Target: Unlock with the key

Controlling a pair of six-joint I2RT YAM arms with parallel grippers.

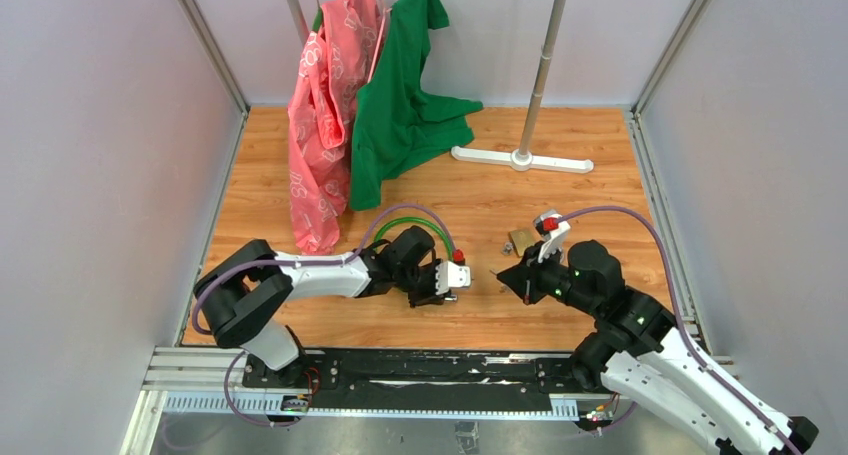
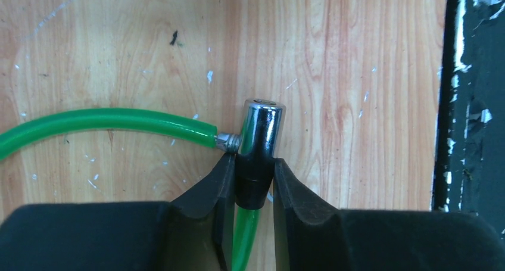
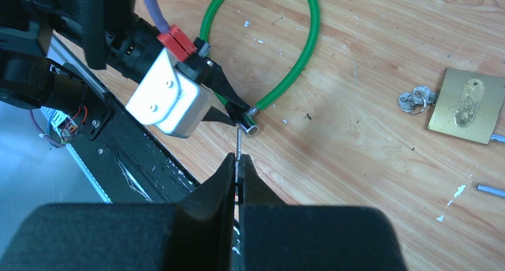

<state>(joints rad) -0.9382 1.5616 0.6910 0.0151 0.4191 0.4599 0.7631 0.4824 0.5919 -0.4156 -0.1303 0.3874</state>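
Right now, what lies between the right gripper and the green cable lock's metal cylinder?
Only the key, pinched in the right gripper and pointing at the cylinder; the right wrist view shows it.

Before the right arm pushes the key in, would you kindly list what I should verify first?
1. Left gripper clamped on the lock cylinder: ok.
2. Right gripper pinching the key: ok.
3. Key tip aligned with the keyhole: cannot tell.
4. Key seated in the keyhole: not ok, none shows at the cylinder's end in the left wrist view.
5. Brass padlock clear of the approach: ok.
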